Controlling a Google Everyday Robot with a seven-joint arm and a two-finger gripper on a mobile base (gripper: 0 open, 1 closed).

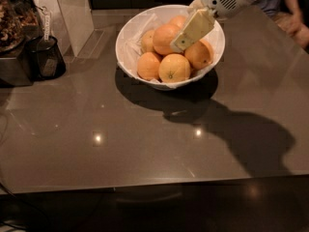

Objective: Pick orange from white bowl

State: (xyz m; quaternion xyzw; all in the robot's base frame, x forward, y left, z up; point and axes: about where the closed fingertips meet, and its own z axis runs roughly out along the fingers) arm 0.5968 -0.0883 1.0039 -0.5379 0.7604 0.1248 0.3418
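The white bowl (129, 41) stands at the back middle of the dark table and holds several oranges. The orange (163, 36), the biggest and deepest in colour, sits high near the bowl's middle. My gripper (181, 42) reaches in from the upper right on its white arm (223, 0). It slants down over the bowl, its tip against the right side of the orange. Smaller, yellower oranges lie around it: one in front (174, 68), one on the left (147, 65), one on the right (199, 55).
A dark cup (47, 58) and a dark appliance (13, 57) stand at the table's left edge, with a white panel (72, 11) behind them. A person's hand (295, 23) rests at the top right. The table's front edge (154, 185) runs across the lower view.
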